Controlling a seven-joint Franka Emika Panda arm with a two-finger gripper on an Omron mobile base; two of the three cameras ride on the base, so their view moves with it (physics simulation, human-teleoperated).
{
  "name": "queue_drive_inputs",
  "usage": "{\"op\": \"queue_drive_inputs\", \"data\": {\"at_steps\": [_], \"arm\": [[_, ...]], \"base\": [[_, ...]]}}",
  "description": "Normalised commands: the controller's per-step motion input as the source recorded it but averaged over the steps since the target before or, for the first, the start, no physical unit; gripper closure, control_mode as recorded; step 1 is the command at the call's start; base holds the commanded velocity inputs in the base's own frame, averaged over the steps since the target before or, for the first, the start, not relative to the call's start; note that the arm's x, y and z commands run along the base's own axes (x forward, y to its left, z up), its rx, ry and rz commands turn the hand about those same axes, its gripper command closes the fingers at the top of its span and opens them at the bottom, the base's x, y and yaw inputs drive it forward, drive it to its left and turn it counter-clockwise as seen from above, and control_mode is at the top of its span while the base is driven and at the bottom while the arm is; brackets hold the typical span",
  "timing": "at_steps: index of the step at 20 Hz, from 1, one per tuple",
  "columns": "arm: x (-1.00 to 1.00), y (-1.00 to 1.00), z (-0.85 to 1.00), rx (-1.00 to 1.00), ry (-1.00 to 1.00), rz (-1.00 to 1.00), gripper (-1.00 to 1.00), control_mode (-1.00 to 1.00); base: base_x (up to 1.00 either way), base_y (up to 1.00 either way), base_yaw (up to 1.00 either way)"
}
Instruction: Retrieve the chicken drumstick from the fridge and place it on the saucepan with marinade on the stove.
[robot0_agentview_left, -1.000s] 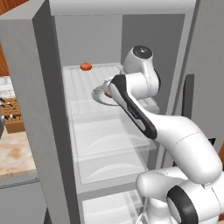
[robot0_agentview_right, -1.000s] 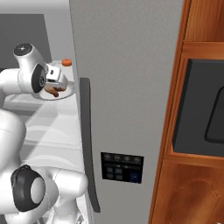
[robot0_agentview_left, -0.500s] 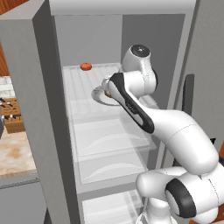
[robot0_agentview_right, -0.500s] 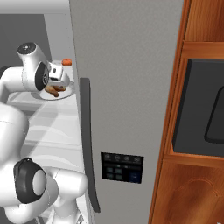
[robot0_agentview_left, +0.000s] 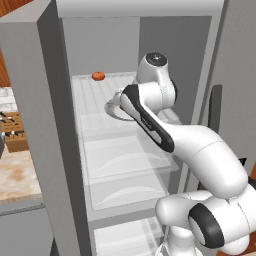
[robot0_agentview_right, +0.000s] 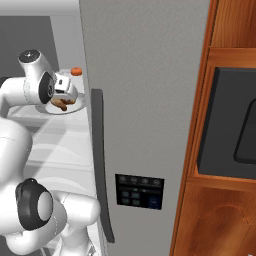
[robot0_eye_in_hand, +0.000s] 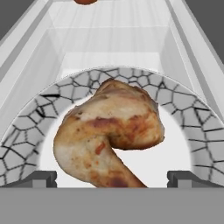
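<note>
The golden-brown lumpy chicken drumstick (robot0_eye_in_hand: 109, 133) is lying on a round white plate (robot0_eye_in_hand: 183, 116) with a cracked grey rim, between the dark fingers (robot0_eye_in_hand: 37, 178) standing wide apart.

White glossy arm (robot0_agentview_left: 200, 150), dark joint caps, black stripe.

Upper fridge shelf (robot0_agentview_left: 95, 102): clear, pale, ribbed, between grey interior walls. Plate (robot0_eye_in_hand: 183, 131) sits on shelf toward near right part; white centre, grey cracked-stone pattern on rim. Chicken drumstick (robot0_eye_in_hand: 109, 135) lies on plate centre, golden-brown, thick end toward far side, bone end toward near edge. Small red-orange round item (robot0_agentview_left: 98, 76) rests on same shelf at far left, well apart from plate. Lower clear shelves (robot0_agentview_left: 125, 160) stacked beneath.
</note>
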Motion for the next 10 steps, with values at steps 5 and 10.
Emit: {"op": "queue_drive_inputs", "data": {"at_steps": [5, 10], "arm": [[0.0, 0.0, -0.02, 0.0, 0.0, 0.0, -1.0, -1.0], [0.05, 0.0, -0.06, 0.0, 0.0, 0.0, -1.0, -1.0]], "base": [[0.0, 0.0, 0.0], [0.0, 0.0, 0.0]]}}
